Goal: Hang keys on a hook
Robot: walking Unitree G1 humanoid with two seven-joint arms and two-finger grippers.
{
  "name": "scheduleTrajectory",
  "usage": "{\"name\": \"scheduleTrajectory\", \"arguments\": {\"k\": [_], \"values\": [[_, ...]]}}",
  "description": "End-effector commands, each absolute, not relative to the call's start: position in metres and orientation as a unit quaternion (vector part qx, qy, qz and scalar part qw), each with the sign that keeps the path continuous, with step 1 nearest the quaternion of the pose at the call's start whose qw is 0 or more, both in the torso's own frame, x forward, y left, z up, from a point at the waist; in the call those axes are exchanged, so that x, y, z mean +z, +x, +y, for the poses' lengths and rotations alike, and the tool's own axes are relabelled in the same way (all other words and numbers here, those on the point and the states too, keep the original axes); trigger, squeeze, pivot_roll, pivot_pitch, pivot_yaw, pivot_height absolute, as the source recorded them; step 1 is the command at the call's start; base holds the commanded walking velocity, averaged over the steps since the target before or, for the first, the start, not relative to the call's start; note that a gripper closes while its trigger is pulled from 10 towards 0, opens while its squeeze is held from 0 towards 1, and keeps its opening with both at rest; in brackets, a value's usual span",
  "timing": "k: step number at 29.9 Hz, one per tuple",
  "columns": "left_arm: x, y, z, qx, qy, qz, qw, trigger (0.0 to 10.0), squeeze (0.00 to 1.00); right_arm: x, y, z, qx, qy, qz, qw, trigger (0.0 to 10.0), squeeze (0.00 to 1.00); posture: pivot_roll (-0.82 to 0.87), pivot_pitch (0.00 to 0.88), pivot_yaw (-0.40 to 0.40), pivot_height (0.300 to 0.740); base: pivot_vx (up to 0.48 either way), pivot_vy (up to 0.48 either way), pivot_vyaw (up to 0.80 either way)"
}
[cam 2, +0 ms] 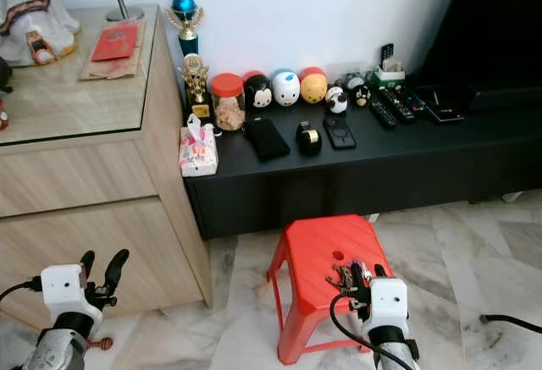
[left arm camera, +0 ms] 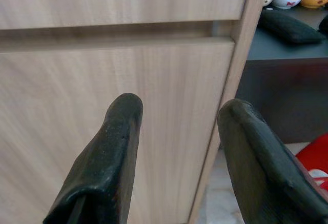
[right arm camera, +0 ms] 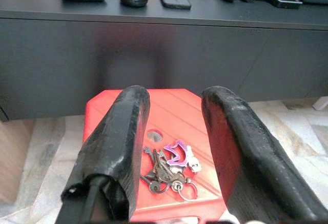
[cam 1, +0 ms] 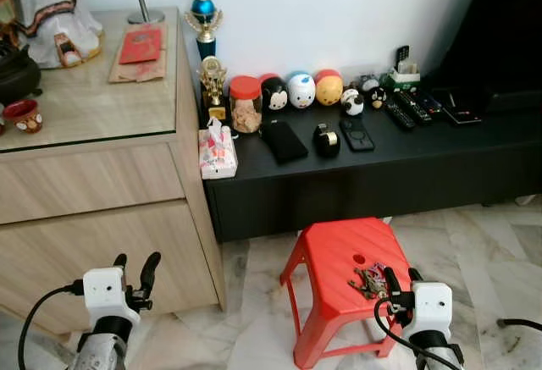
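A bunch of keys (cam 1: 367, 281) with a purple clip lies on the seat of a red plastic stool (cam 1: 326, 256), near its front right corner. In the right wrist view the keys (right arm camera: 170, 169) lie between the two black fingers (right arm camera: 119, 142), a little beyond them. My right gripper (cam 1: 400, 284) is open and hovers just above and to the near right of the keys, touching nothing. My left gripper (cam 1: 135, 273) is open at the lower left, facing the wooden cabinet (left arm camera: 123, 80), holding nothing.
A low black TV bench (cam 1: 406, 162) behind the stool carries toy figures, a jar, a phone, a tape dispenser and remotes. The glass-topped wooden cabinet (cam 1: 93, 179) stands at left with a tissue pack at its corner. Marble floor (cam 1: 474, 251) surrounds the stool; a black cable lies at right.
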State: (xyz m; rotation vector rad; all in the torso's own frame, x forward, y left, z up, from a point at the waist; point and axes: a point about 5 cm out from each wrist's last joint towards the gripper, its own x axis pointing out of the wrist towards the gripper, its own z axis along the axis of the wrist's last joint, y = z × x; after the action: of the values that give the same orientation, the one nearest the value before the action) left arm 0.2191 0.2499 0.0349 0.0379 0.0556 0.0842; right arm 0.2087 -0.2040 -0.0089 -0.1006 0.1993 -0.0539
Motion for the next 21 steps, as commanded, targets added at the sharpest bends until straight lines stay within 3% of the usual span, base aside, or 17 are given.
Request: {"name": "scheduleTrajectory", "arguments": {"k": [1,12,21], "values": [[0.039,0.221,0.244,0.023,0.017,0.024,0.999,10.0,0.0,-0.004,0.212,-0.205,-0.039,-0.044,0.095,0.994,10.0,0.0,-0.07,0.0,-0.063,0.74,0.0,0.0,0.0],[0.046,0.228,0.226,0.008,0.01,0.013,1.0,10.0,0.0,0.007,0.225,-0.23,-0.122,-0.007,0.086,0.989,10.0,0.0,-0.05,0.0,-0.073,0.74,0.0,0.0,0.0],[0.049,0.225,0.222,0.004,0.017,0.021,1.0,10.0,0.0,0.007,0.227,-0.235,-0.138,-0.005,0.086,0.987,10.0,0.0,-0.01,0.0,-0.018,0.74,0.0,0.0,0.0]]}}
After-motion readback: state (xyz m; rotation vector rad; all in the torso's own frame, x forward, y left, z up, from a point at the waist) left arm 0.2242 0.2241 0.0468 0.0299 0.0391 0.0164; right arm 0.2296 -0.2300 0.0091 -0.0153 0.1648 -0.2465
